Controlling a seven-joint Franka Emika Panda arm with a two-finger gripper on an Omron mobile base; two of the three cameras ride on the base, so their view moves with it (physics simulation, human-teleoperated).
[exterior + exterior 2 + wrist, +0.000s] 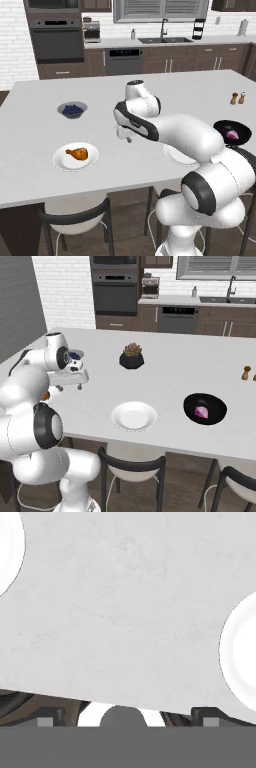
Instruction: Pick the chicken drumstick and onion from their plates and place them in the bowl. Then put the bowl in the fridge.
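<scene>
drumstick [77,153]: on white plate [62,161], lower left of left base view, near front edge of worktop [30,125]; plump end toward frame right.
onion [202,412]: purple-red, inside black bowl [216,404], centre-right of right base view; in left base view bowl sits at right edge, partly behind arm.
2nd plate [134,416]: bare, white, lower centre of right base view, left of bowl, well apart from it.
fingers: gripper [124,136] hangs above bare worktop, centre of left base view, betw. the two plates; released, spread wide, nothing betw. them. In hand view fingertips [46,717] sit at bottom corners, wide apart, grey worktop ahead, a plate rim at upper left and another at right edge.
berry bowl [72,110]: grey, w/ dark blue berries, upper left of left base view, behind drumstick plate.
plant pot [131,360]: black, faceted, w/ succulent, upper centre of right base view.
shakers [238,98]: two small, right side of left base view, behind bowl.
stools [131,476]: dark-framed, under front edge of worktop.
</scene>
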